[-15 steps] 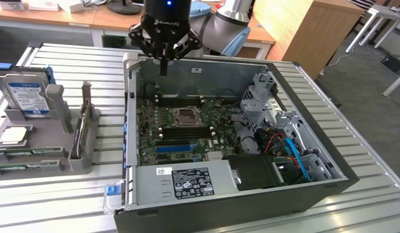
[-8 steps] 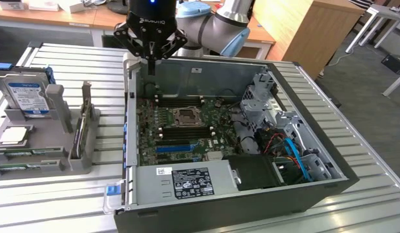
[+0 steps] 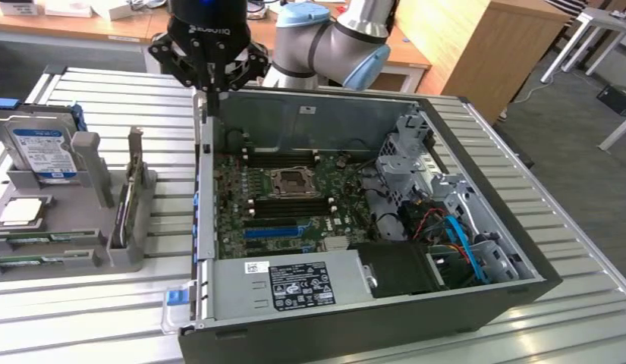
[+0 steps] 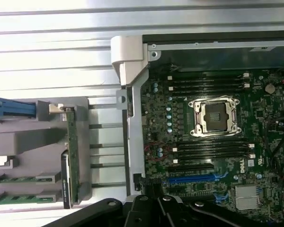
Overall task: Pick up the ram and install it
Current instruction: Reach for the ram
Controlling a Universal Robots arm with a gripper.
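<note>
Two ram sticks stand on edge in a grey holder at the exterior view's left; they are thin green boards. In the wrist view the same ram sticks sit in the holder's slots. My gripper hangs over the far corner of the open PC case's left wall, well away from the sticks. Its fingers are shut with nothing seen between them. The gripper's dark body shows in the wrist view. The motherboard's black slots flank the CPU socket.
A hard drive and an upright card with a metal bracket also stand in the holder. A blue slot lies on the motherboard. Drive cage and cables crowd the case's right side. Desks and a wooden cabinet stand behind.
</note>
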